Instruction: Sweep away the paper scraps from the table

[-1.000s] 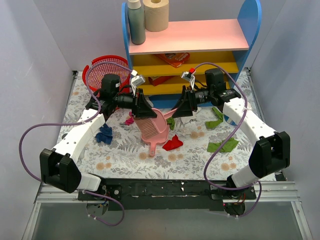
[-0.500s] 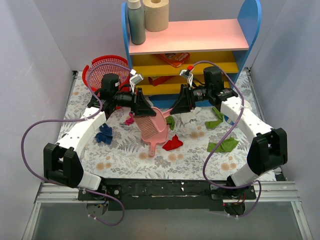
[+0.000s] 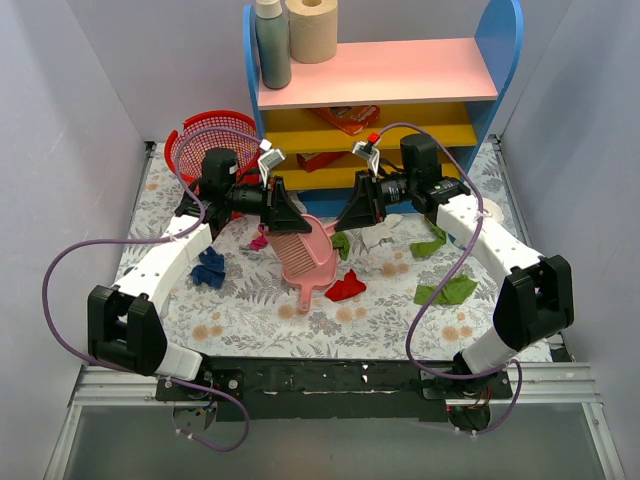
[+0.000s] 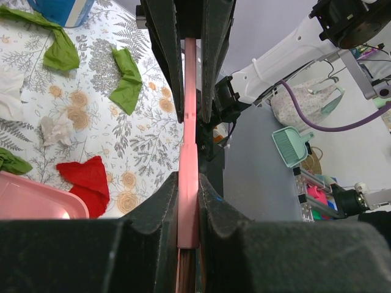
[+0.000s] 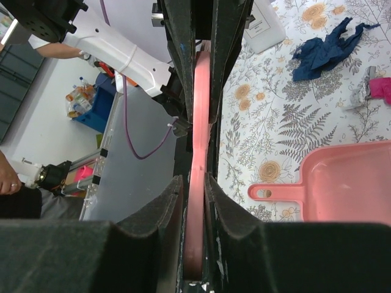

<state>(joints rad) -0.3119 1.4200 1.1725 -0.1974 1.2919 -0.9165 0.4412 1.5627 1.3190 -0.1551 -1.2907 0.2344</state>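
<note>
Between left claw [image 4: 188, 195] and right claw [image 5: 197, 189]: pink brush [image 3: 287, 240], pinched by both. Likely handover, so one claw can sweep paper scraps [image 3: 347, 287] into dustpan [image 3: 310, 262] just below.

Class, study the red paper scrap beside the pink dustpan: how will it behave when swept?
The red paper scrap looks crumpled and thin, so it is probably light and easily pushed. Its irregular folds suggest it may tumble or snag on the cloth-covered table rather than roll straight.
</note>
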